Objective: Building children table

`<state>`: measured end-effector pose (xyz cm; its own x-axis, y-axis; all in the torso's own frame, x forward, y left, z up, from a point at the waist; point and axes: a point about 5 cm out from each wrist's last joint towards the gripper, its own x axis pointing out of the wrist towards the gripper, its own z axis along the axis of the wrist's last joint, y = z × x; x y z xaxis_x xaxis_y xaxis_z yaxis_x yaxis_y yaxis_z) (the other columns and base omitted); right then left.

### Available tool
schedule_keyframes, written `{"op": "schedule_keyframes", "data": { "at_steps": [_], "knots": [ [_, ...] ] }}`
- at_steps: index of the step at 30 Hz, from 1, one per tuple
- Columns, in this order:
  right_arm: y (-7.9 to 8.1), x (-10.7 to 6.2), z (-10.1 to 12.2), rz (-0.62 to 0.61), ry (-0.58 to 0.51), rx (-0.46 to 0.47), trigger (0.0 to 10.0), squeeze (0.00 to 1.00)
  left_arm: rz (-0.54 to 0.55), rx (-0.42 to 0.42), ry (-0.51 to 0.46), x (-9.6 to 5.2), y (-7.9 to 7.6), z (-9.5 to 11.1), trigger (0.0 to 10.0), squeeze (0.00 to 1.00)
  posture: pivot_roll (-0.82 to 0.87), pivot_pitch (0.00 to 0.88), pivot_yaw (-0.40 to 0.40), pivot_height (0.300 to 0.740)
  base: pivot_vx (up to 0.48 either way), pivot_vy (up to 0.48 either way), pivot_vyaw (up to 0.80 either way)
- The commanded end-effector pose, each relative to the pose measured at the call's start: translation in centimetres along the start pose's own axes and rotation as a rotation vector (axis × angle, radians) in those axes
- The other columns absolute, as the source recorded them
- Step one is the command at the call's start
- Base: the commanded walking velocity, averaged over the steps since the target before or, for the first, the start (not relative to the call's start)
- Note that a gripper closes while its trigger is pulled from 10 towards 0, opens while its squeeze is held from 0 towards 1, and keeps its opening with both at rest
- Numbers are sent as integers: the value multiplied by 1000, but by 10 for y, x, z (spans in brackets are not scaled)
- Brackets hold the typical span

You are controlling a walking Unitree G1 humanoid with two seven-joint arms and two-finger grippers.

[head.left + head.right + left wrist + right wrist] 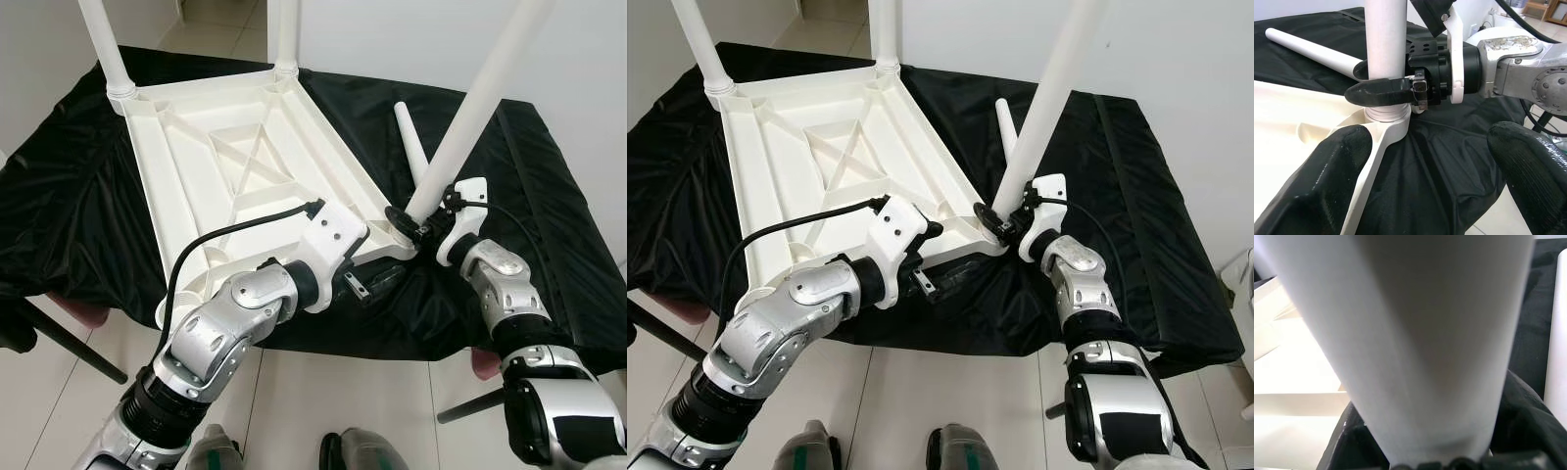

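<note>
The right claw (416, 223) is clamped around the base of a white leg (470, 108), right where the leg meets the near corner socket of the table top (211, 171). Gripping so low likely lets it steer or twist the leg into the socket, with the long shaft leaning up and away. The left claw (1425, 181) hangs wide apart just beside that same corner, one finger (1327, 181) close against the table's edge and holding nothing; it seems placed to steady the top while the leg goes in. The table top lies upside down on a black cloth (69, 196), with two legs already standing in its far corners. A spare leg (411, 142) lies on the cloth just behind the working corner, close enough to get in the way of the leaning leg.
</note>
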<state>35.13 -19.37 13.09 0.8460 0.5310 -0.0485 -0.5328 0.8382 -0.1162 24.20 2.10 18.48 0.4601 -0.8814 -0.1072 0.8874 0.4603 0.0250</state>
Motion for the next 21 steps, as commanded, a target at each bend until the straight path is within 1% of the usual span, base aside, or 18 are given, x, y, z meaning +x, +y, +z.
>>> {"op": "schedule_keyframes", "data": {
  "at_steps": [1, 5, 6, 10, 11, 14, 16, 19, 20, 21],
  "knots": [
    [1, -2, -6, 18, 33, -5, 0, 0, -19, 8, 9, 1, -1, 0, 10000, 0, -37, 34, -47, 740, 0, 0, 0],
    [0, -4, -8, 3, 27, 18, 0, 0, -22, 7, 10, 1, -2, 0, 10000, 0, -42, 35, -44, 740, 0, 0, 0],
    [-1, -4, -8, -12, 22, 26, 4627, 0, -23, 8, 10, 1, -2, 0, 10000, 0, -42, 35, -44, 740, 0, 0, 0],
    [-2, -4, -8, -28, 15, 34, 4627, 0, -24, 8, 10, 1, -2, 0, 10000, 0, -44, 36, -44, 740, 0, 0, 0],
    [0, -3, -8, -28, 6, 52, 10000, 0, -26, 7, 10, 1, -2, 0, 10000, 0, -44, 36, -44, 740, 0, 0, 0],
    [8, -1, -10, -69, -11, 86, 10000, 0, -28, 4, 9, 1, -3, 0, 10000, 0, -47, 39, -44, 740, 0, 0, 0],
    [9, 0, -10, -83, -11, 87, 10000, 0, -28, 4, 9, 1, -3, 0, 10000, 0, -47, 39, -44, 740, 0, 0, 0],
    [12, 3, -12, -125, 28, 68, 10000, 0, -28, 5, 9, 1, -3, 0, 10000, 0, -47, 40, -44, 740, 0, 0, 0],
    [18, 7, -11, -185, 41, 76, 10000, 0, -28, 5, 9, 1, -3, 0, 10000, 0, -49, 39, -42, 740, 0, 0, 0],
    [18, 7, -11, -185, 41, 76, 10000, 0, -28, 5, 9, 1, -3, 0, 10000, 0, -49, 39, -42, 740, 0, 0, 0]
  ]
}}
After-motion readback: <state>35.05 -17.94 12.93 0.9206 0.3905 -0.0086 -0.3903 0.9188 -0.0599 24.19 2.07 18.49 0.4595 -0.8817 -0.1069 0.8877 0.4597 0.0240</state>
